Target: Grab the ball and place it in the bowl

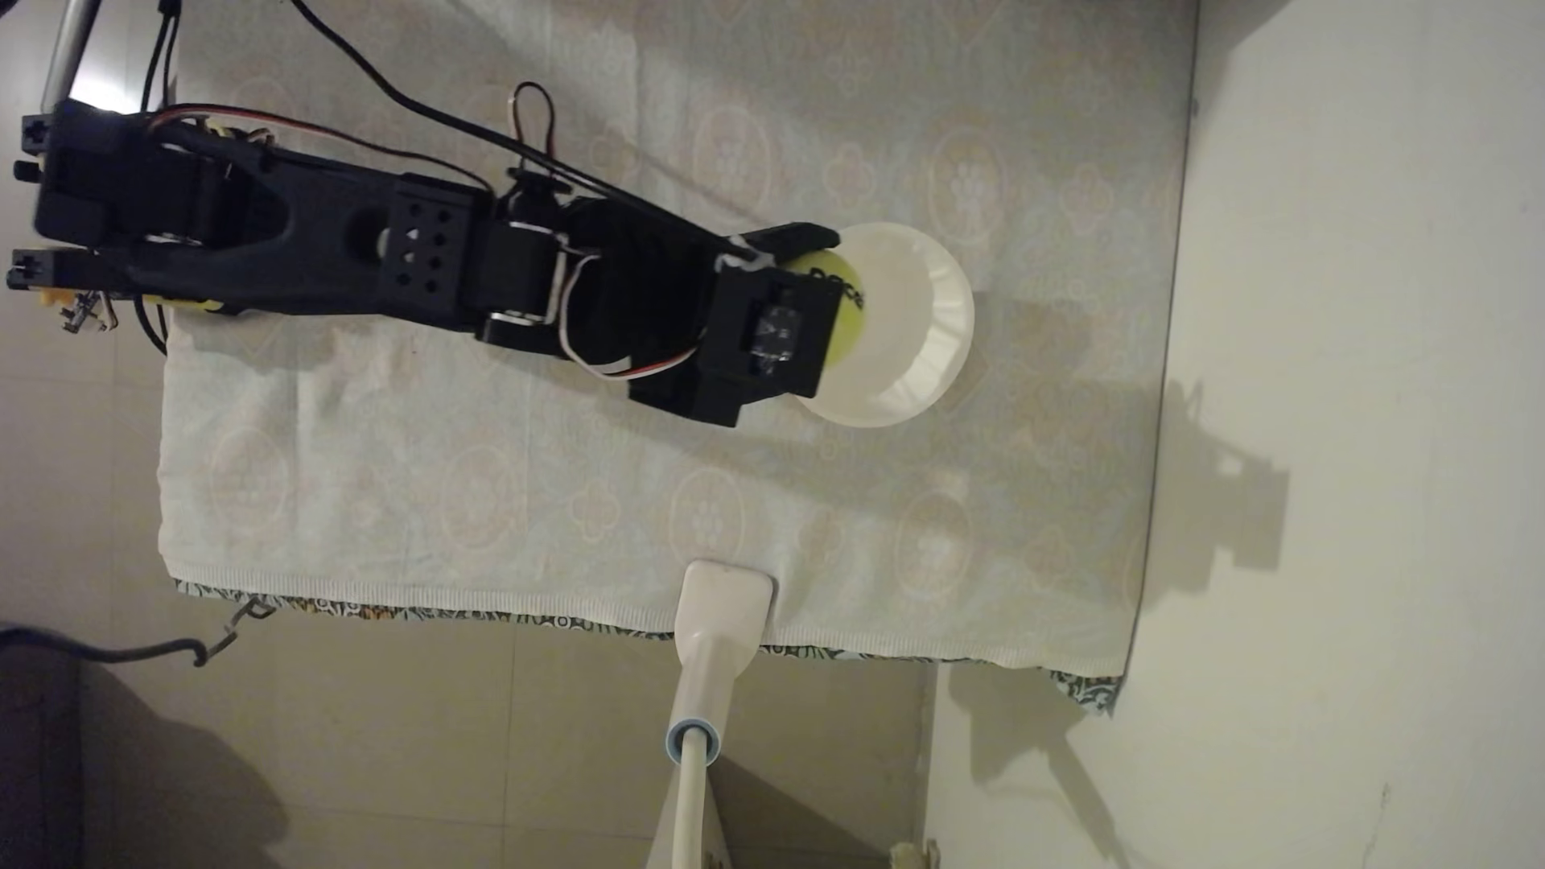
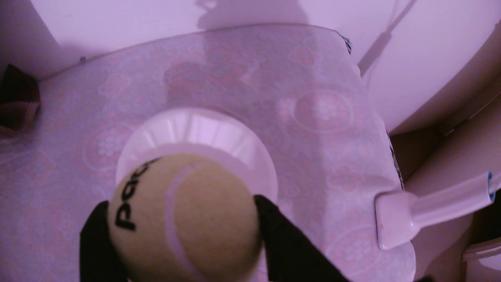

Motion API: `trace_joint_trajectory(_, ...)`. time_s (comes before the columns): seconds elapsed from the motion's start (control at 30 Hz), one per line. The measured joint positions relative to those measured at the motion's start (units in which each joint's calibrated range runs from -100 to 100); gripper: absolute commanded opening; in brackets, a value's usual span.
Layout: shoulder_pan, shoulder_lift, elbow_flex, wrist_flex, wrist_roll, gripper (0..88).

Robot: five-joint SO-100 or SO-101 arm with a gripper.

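Gripper (image 2: 181,208): black, two fingers; in the wrist view it is gripping the ball (image 2: 187,217) on both sides, jaws spread about the ball's full width and pressing against its fuzz.

Ball: yellow-green, black lettering and a pale seam facing the wrist camera; in the fixed view the ball (image 1: 840,288) is sitting over the bowl's left part.

Bowl (image 1: 936,334): white, ribbed wall, resting on the patterned cloth (image 1: 502,468).

Handle (image 1: 719,618): white, paddle-shaped, lying at the cloth's edge, well apart from the bowl (image 2: 225,135).

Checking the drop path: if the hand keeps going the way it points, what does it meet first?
Likely the bowl: the hand, shut on the ball, points at it.
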Motion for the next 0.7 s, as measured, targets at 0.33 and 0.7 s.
trace_joint_trajectory(0.33, -0.7, 7.6, -6.2, -0.3, -0.7, 21.9)
trace_joint_trajectory(0.7, -0.7, 9.7, -6.2, -0.8, -0.8, 24.3)
